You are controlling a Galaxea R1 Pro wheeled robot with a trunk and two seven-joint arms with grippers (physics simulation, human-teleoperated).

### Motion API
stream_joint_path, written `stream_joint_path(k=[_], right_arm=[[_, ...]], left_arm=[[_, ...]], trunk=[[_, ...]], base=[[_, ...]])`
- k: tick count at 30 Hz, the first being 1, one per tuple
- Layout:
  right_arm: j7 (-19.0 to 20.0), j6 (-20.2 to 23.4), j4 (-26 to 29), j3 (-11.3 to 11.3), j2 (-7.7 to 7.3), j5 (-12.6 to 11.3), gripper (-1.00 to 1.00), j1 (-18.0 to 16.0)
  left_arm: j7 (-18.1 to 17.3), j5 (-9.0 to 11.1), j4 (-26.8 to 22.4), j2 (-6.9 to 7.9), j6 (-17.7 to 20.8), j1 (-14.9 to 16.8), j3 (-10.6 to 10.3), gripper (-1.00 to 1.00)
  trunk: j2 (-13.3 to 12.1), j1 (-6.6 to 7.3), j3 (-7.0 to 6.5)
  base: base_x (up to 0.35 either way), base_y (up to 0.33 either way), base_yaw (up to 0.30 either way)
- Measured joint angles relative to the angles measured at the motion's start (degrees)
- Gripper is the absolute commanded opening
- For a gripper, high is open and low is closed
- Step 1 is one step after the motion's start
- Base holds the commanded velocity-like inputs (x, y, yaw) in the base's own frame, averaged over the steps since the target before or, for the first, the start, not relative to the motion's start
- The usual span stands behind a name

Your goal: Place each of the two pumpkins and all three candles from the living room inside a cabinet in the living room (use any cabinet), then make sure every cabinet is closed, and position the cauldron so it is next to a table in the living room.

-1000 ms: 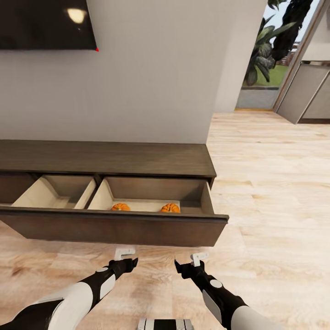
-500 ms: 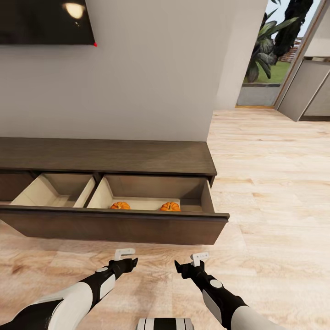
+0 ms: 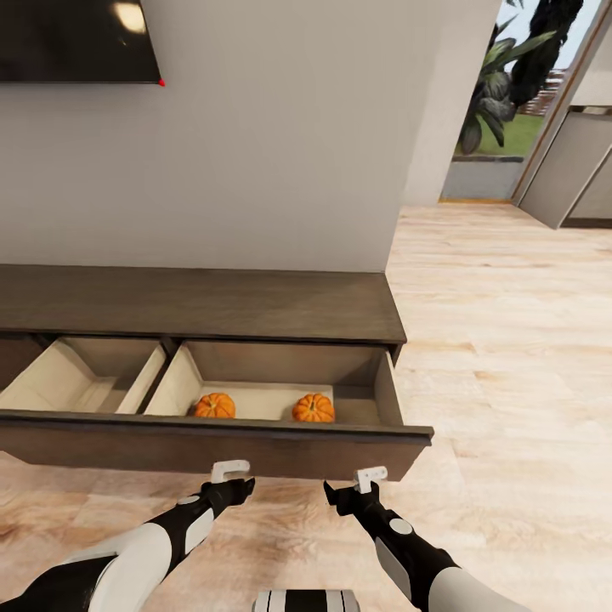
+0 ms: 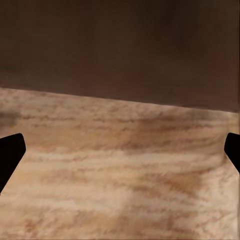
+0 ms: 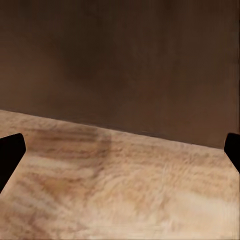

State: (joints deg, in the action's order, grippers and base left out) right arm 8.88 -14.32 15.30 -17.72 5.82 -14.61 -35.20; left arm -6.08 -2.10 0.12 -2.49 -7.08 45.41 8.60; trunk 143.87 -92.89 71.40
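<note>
Pincers first: left pincer (image 3: 240, 487) and right pincer (image 3: 338, 493) hang low over the wood floor (image 3: 510, 357), both spread apart and empty. Just past them at 12 o'clock, the cabinet (image 3: 204, 302) has its drawer (image 3: 255, 442) pulled out, two pumpkins (image 3: 214, 406) (image 3: 314, 408) sitting inside, well apart. TV (image 3: 76, 38) up around 11.
</note>
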Motion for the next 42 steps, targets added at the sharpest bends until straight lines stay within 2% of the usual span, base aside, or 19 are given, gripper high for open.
stream_joint_path(k=[4, 12, 22, 32, 38, 39, 42], right_arm=[[0.0, 0.0, 0.0, 0.0, 0.00, 0.0, 1.00, 0.0], [0.0, 0.0, 0.0, 0.0, 0.00, 0.0, 1.00, 0.0], [0.0, 0.0, 0.0, 0.0, 0.00, 0.0, 1.00, 0.0], [0.0, -0.1, 0.0, 0.0, 0.00, 0.0, 1.00, 0.0], [0.0, -0.1, 0.0, 0.0, 0.00, 0.0, 1.00, 0.0], [0.0, -0.1, -0.1, 0.0, 0.00, 0.0, 1.00, 0.0], [0.0, -0.1, 0.0, 0.0, 0.00, 0.0, 1.00, 0.0]], left_arm=[[0.0, 0.0, 0.0, -0.04, -0.1, 0.0, 0.0, 1.00], [0.0, 0.0, 0.3, -0.06, -3.3, 0.0, 0.0, 1.00], [0.0, 0.0, 0.2, -0.06, -3.5, 0.0, 0.0, 1.00], [0.2, 0.4, 0.1, -0.06, -3.6, 0.0, 0.0, 1.00], [0.3, 1.0, 0.1, 0.02, -3.6, 0.0, 0.0, 1.00], [0.3, 1.0, 0.1, 0.02, -3.6, 0.0, -0.5, 1.00], [0.3, 1.1, 0.2, 0.03, -3.6, 0.0, 0.0, 1.00]], trunk=[[0.0, -0.02, 0.00], [0.0, -0.03, 0.00], [0.1, -0.29, 2.21], [0.1, -0.28, 2.22], [0.1, -0.25, 2.22], [0.1, -0.25, 2.23], [0.1, -0.28, 2.22]], base=[[0.105, -0.034, 0.000], [0.013, -0.004, 0.000], [0.000, 0.000, 0.000], [0.008, 0.000, 0.000], [0.241, 0.000, 0.000], [0.257, 0.000, 0.000], [0.092, 0.000, 0.000]])
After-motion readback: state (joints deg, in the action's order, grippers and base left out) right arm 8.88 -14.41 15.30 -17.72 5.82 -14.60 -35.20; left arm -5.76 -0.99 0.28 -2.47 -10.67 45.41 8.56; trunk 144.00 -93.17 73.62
